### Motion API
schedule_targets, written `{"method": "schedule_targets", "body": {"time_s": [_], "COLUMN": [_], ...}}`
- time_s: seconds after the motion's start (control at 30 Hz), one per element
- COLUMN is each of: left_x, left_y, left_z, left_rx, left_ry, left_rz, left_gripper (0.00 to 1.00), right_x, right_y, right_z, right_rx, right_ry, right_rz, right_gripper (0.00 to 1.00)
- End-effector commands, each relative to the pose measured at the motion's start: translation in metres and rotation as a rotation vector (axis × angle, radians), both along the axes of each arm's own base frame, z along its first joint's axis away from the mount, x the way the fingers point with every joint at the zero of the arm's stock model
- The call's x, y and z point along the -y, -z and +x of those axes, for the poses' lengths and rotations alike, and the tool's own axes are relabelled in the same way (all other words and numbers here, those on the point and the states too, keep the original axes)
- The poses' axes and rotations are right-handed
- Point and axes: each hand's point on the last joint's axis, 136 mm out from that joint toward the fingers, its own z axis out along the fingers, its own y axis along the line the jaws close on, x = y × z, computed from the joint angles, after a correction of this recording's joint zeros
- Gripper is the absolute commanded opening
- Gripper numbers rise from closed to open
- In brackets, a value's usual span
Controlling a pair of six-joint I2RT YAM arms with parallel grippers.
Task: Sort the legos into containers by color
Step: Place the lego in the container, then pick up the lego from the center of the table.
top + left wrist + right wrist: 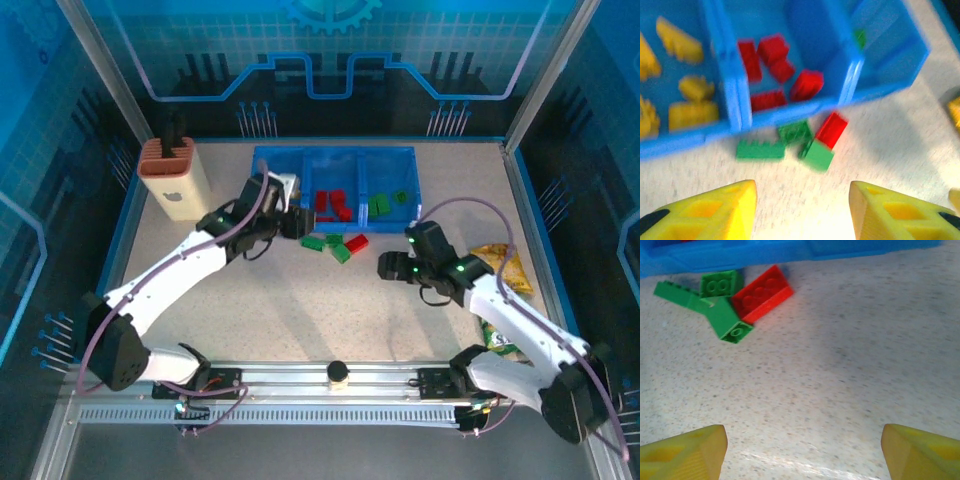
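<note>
Four loose legos [760,150] lie just ahead of our left gripper [802,200], against the tray [700,136] wall; its jaws stand apart, empty. Our right gripper [802,440], likewise spread and empty, sits farther off.

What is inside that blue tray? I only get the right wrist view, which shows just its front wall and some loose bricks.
Observer: The tray has three compartments, and the left one holds yellow bricks.
Operator: And the middle one?
Observer: It holds red bricks.
Operator: Where do the green ones go?
Observer: A few green bricks already lie in the right compartment.
</note>
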Motion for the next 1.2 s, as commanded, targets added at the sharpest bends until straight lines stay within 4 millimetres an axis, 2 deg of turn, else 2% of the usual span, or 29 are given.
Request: {"method": "schedule_targets", "body": {"time_s": [0.0,0.03,0.17,0.33,0.47,0.77,1.03,1.17], "left_x": [-0.014,-0.019,-0.036,-0.047,-0.058,-0.061,-0.060,-0.060], "left_y": [0.031,0.039,0.062,0.067,0.068,0.069,0.069,0.069], "left_z": [-0.023,-0.031,-0.060,-0.089,-0.102,-0.106,-0.103,-0.103], "left_rx": [-0.059,-0.075,-0.125,-0.127,-0.111,-0.098,-0.094,-0.094], "left_ry": [-0.055,-0.063,-0.085,-0.086,-0.107,-0.115,-0.109,-0.111], "left_rz": [-0.017,-0.020,-0.011,-0.029,-0.033,-0.035,-0.028,-0.029], "left_gripper": [0.53,0.53,0.53,0.53,0.53,0.53,0.53,0.53], "right_x": [-0.041,-0.053,-0.082,-0.102,-0.109,-0.123,-0.124,-0.128], "right_y": [-0.009,-0.012,0.012,0.039,0.053,0.073,0.086,0.085], "right_z": [0.018,0.023,0.038,0.058,0.070,0.081,0.078,0.075], "right_rx": [0.030,0.033,-0.021,-0.086,-0.112,-0.159,-0.181,-0.169], "right_ry": [-0.114,-0.152,-0.269,-0.340,-0.366,-0.419,-0.438,-0.448], "right_rz": [0.002,-0.018,-0.172,-0.303,-0.379,-0.484,-0.532,-0.546], "right_gripper": [0.81,0.80,0.75,0.74,0.70,0.65,0.63,0.53]}}
